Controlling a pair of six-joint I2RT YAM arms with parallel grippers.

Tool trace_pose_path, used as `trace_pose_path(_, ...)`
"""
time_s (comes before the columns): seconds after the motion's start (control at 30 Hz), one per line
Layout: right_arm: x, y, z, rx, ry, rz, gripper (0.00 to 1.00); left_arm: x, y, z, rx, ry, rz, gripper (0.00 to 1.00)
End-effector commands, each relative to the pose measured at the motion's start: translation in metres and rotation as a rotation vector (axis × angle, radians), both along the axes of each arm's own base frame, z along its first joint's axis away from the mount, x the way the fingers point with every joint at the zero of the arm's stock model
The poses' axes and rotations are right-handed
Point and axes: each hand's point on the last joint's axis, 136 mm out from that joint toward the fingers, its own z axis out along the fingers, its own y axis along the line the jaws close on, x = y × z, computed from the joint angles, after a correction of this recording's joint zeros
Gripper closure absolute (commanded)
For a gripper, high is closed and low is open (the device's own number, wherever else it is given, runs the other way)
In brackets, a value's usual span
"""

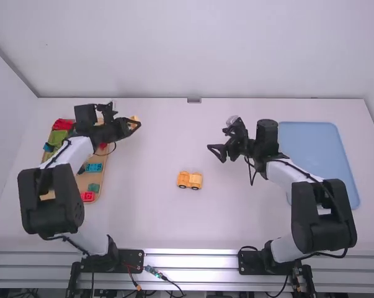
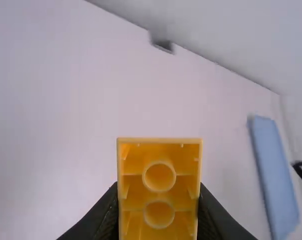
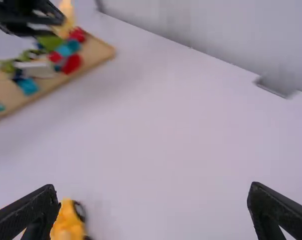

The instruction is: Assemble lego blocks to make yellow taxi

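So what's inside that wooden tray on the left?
The tray holds toy blocks: red blocks, green blocks and blue blocks. Seen from above, the left arm covers part of it, so what lies there is hidden.

"What's the yellow car (image 1: pixel 190 180) made of?"
"Plastic, looks smooth. Tray (image 3: pixel 104 53) nr table's (image 1: pixel 149 217) L edge: wood, matt."
"& blue board (image 1: pixel 317 152), nr R edge?"
"Smooth, matt, prob. plastic. Rails (image 1: pixel 190 260) along nr edge: shiny metal."

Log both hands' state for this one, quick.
Left hand: closed on a yellow block, underside showing.
Right hand: open, holding nothing.
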Motion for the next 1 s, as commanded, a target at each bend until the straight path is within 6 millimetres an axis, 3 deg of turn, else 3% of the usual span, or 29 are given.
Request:
trace_pose_path(0.0, -0.027, 0.022, 0.032, 0.142, 0.03, 0.169, 0.01, -0.033, -0.039, 0.012, -0.134, -0.069, -0.214, 0.98)
trace_pose_path(0.07, -0.031, 0.03, 0.038, 0.177, 0.065, 0.186, 0.0, -0.058, -0.073, 0.015, -0.195, -0.155, -0.392, 0.98)
trace_pose_path(0.3, -0.053, 0.054, 0.052, 0.255, 0.14, 0.295, 0.01, -0.102, -0.137, 0.0, -0.19, -0.229, -0.642, 0.99)
trace_pose_path(0.37, -0.05, 0.058, 0.051, 0.279, 0.192, 0.278, 0.01, -0.111, -0.154, -0.001, -0.182, -0.243, -0.7, 0.99)
trace_pose_path(0.57, -0.052, 0.057, 0.044, 0.364, 0.311, 0.355, 0.01, -0.137, -0.173, 0.016, -0.233, -0.408, -0.875, 0.99)
trace_pose_path(0.83, -0.056, 0.071, 0.032, 0.423, 0.377, 0.443, 0.01, -0.137, -0.176, 0.015, -0.224, -0.406, -0.875, 0.99)
trace_pose_path(0.97, -0.059, 0.079, 0.03, 0.435, 0.424, 0.454, 0.03, -0.127, -0.174, 0.005, -0.154, -0.391, -0.83, 0.99)
